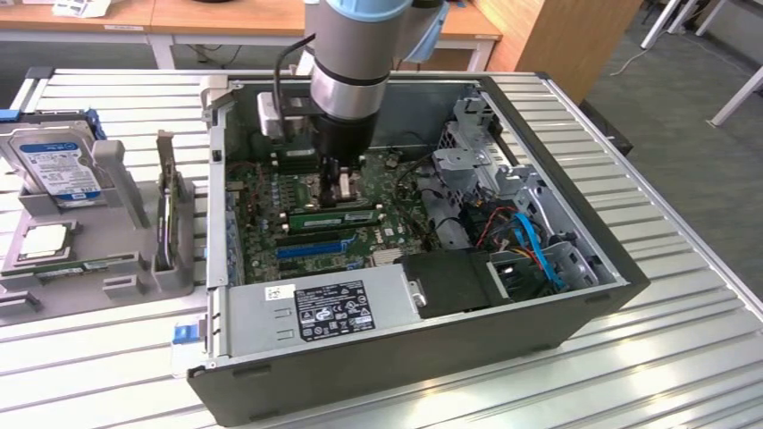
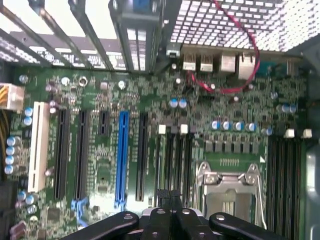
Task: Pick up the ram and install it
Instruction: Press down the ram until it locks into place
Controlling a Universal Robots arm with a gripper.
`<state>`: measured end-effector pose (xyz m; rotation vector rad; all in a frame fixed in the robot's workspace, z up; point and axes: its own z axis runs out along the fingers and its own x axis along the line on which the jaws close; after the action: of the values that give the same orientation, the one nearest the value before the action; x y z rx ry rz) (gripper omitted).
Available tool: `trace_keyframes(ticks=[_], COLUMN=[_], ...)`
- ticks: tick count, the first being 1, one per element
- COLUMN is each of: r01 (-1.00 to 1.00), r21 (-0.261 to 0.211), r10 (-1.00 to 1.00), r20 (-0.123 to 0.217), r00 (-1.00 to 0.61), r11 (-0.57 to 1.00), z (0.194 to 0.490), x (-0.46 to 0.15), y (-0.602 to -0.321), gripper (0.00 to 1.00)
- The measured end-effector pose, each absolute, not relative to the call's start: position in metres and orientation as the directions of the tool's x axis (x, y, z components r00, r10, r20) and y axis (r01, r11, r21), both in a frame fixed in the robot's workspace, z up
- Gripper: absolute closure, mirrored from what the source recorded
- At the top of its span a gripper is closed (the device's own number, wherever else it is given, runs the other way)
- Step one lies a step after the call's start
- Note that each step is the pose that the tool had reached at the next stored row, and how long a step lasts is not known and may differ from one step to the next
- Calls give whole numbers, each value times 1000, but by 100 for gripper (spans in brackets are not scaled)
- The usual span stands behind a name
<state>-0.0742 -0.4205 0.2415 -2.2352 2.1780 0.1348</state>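
Ram (image 1: 335, 216), a green stick, sits across the motherboard (image 1: 268, 192) inside the open case (image 1: 573, 308), just beneath the gripper (image 1: 341, 189), whose fingers are clenched together with nothing seen between them. Whether the tip touches the stick cannot be told. The stick looks light, thin and stiff but fragile. It is best gripped across its flat faces near the top edge, clear of the contacts.

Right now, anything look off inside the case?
Nothing damaged or spilled. The CPU socket sits bare, no cooler, and a red cable loops loose over the board near the rear ports.
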Motion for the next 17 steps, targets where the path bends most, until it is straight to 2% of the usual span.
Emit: trace_keyframes(ticks=[17], r01=[-999], r21=[46], r10=[-997], r20=[-74], r00=[24], r11=[-27], z=[241], x=[-88], y=[-422], gripper=[90])
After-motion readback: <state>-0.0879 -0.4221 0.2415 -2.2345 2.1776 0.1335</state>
